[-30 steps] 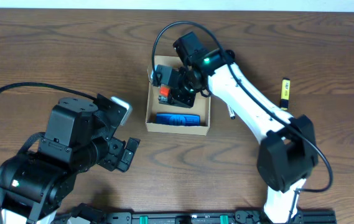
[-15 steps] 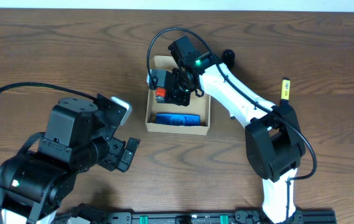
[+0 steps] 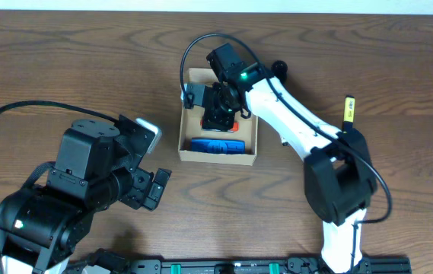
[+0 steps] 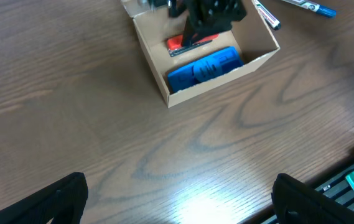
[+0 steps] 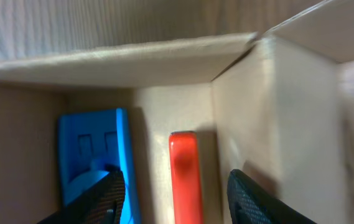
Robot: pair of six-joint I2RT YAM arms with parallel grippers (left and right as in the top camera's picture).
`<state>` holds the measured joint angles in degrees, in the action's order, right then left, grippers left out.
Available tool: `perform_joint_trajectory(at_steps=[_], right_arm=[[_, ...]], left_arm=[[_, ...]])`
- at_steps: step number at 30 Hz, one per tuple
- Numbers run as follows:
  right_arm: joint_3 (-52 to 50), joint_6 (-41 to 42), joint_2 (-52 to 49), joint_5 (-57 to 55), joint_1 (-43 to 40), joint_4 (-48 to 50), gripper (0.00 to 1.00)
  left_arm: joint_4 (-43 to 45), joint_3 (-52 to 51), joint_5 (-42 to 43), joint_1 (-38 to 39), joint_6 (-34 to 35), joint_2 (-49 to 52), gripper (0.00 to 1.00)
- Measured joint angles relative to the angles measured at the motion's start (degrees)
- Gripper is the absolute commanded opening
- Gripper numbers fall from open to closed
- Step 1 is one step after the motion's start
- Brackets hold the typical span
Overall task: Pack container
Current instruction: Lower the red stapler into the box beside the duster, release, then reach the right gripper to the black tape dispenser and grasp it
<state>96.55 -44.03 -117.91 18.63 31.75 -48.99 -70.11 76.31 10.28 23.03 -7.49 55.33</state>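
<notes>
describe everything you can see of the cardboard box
The cardboard box is small, rectangular and plain tan, open at the top, sitting flat on the wooden table. Inside lie a blue item along the wall nearest the robot and a red item beside it. The right gripper, fingers apart, reaches into it; contact with the walls is unclear.

Containers: we count one, the tan cardboard container [image 3: 218, 157]
Items inside it: we count two, one blue item [image 3: 218, 144] and one red item [image 5: 184, 174]
Pens on the table [image 3: 64, 68]: we count two in the left wrist view, a white pen [image 4: 265, 14] and a blue-capped pen [image 4: 313, 7]
Yellow markers: we count one, the yellow marker [image 3: 348, 112]
Arms: we count two, the left arm [image 3: 64, 198] and the right arm [image 3: 300, 122]
Grippers: we count two, the left gripper [image 3: 157, 188] and the right gripper [image 3: 220, 120]
</notes>
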Motion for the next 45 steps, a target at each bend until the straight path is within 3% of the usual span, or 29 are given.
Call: perform_joint_trajectory(at_steps=[7,13,23,35,45], right_arm=[[0.04,5.73,15.85,-4.37,-1.42,1.36,0.6],[0.81,14.88,22.25,-9.97,-10.14,2.4,0.64],[0.79,32.79,10.05,-13.75,-24.0,7.69,0.75],[0.72,43.01,-6.71,-14.64,-24.55,18.08,0.83],[0.66,45.27,-12.09,-16.44,-23.89,24.37,0.83]], left_arm=[[0.02,0.0,0.0,0.0,0.0,0.0,0.95],[0.02,0.0,0.0,0.0,0.0,0.0,0.95],[0.02,0.0,0.0,0.0,0.0,0.0,0.95],[0.04,0.0,-0.02,0.0,0.0,0.0,0.95],[0.02,0.0,0.0,0.0,0.0,0.0,0.95]])
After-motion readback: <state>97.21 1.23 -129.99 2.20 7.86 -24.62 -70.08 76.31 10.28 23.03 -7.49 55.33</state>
